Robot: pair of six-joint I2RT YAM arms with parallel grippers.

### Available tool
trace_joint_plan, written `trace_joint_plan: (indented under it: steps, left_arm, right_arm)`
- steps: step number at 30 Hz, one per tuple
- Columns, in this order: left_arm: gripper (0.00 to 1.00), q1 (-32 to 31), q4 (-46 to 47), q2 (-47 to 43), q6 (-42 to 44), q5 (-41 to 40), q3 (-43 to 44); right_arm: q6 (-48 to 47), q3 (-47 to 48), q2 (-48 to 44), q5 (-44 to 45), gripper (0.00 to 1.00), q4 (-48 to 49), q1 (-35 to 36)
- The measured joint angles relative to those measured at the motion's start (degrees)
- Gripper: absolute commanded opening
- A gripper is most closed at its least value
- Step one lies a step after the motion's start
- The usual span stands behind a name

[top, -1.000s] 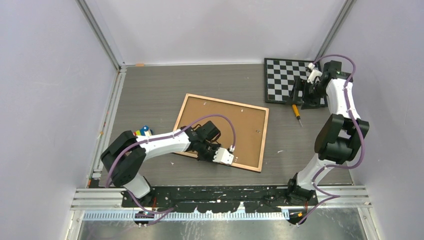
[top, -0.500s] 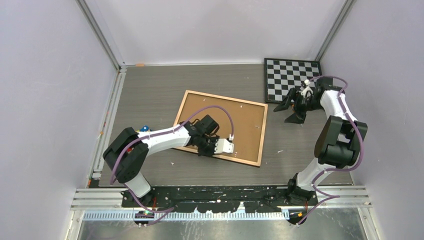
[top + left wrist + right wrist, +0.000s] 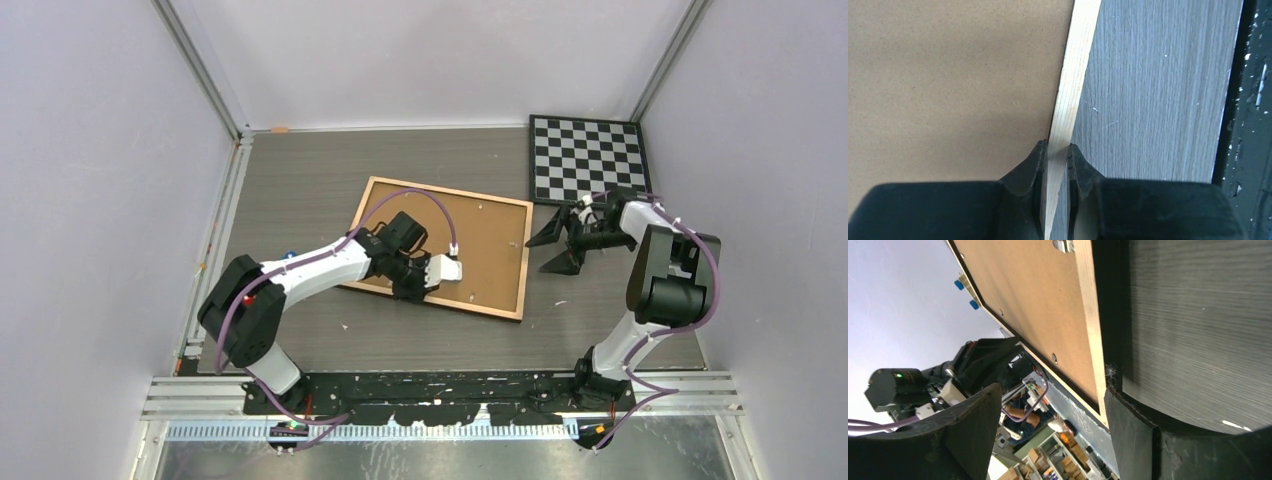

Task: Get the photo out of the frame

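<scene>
Now frame [image 3: 490, 250] back-up, long axis left-right, slightly skewed.

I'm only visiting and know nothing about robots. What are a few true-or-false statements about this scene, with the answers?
1. The frame lies back-up on the table. True.
2. The left gripper pinches the frame's light wood rim. True.
3. The right gripper is shut tight. False: its jaws stand wide open beside the frame's right edge.
4. The photo lies out on the table. False: no photo shows, only the brown backing.
5. The frame rests on the checkered board. False: they lie apart.
</scene>
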Motion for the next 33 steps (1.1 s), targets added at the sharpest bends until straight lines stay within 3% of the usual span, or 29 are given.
trace_joint_plan:
  steps: [12,15,20,22,24,27,29,33]
  left_arm:
    - [0.00,2.3,0.0,-3.0,-4.9,4.4,1.9]
    - [0.00,2.6,0.2,-3.8,-5.7,4.9,2.0]
    - [0.01,3.1,0.3,-4.9,-6.3,4.8,2.0]
    - [0.12,3.4,0.5,-5.5,-6.3,3.9,2.0]
    - [0.32,3.5,1.3,-6.4,-6.1,2.3,2.0]
    - [0.59,3.7,4.6,-8.8,-5.4,0.6,1.4]
    - [0.65,3.2,7.9,-11.6,-4.0,0.3,0.0]
    - [0.68,1.1,12.2,-18.7,1.2,-1.3,-6.1]
  right_arm:
    - [-1.4,-4.3,4.9,-2.8,0.74,2.1,4.9]
    - [-0.1,-5.1,5.4,-3.8,0.63,4.3,6.6]
    - [1.9,-5.6,6.6,-4.0,0.35,5.4,6.7]
    - [2.9,-5.9,6.8,-4.0,0.26,6.6,6.7]
    - [2.5,-5.9,6.7,-5.2,0.13,9.0,6.6]
    - [2.4,-5.9,6.7,-8.2,0.01,11.4,7.0]
    - [4.4,-5.9,6.7,-9.4,0.01,12.3,7.6]
    - [5.8,-6.0,6.7,-9.6,0.01,12.2,7.7]
